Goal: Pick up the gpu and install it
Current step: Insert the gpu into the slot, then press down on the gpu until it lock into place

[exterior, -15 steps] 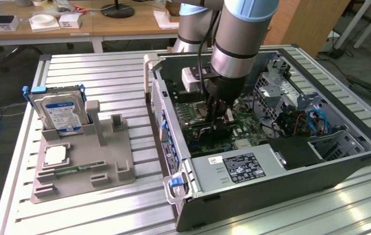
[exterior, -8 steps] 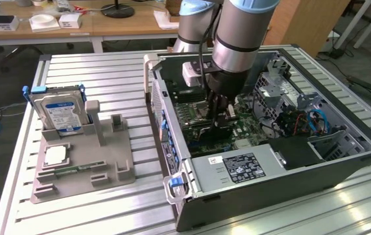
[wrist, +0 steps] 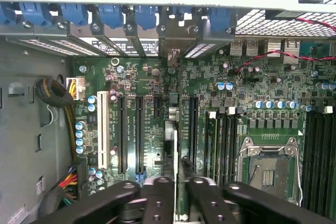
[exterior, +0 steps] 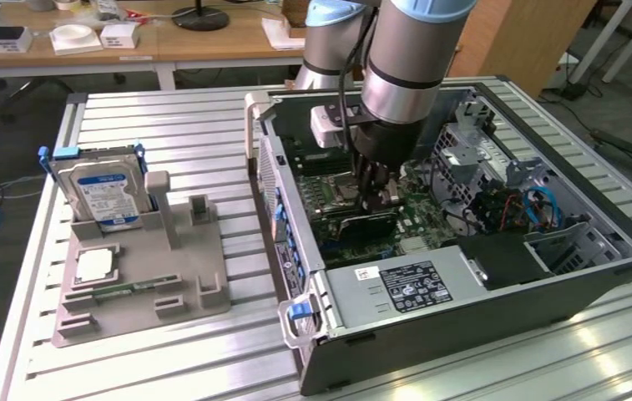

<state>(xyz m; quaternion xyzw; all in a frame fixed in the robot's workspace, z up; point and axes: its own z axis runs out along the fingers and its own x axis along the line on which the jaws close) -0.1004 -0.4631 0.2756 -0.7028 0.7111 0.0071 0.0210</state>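
Observation:
The gpu [wrist: 178, 129] stands on edge in a motherboard slot inside the open computer case [exterior: 583, 276]. In the wrist view I see it edge-on as a thin vertical line running up to the rear brackets. In the exterior view it is a dark card [exterior: 366, 221] right below my gripper [exterior: 374, 196], which reaches straight down into the case. My gripper [wrist: 178, 184] has its black fingers [wrist: 160, 198] drawn in close on either side of the card's top edge.
The motherboard [wrist: 147, 77] has free black slots beside the card and a CPU socket [wrist: 270, 163]. A power supply [exterior: 405, 288] fills the case's near end. On the exterior view's left, a grey holder [exterior: 182, 276] carries a blue-labelled hard drive [exterior: 104, 194], a CPU [exterior: 95, 265] and a RAM stick [exterior: 126, 290].

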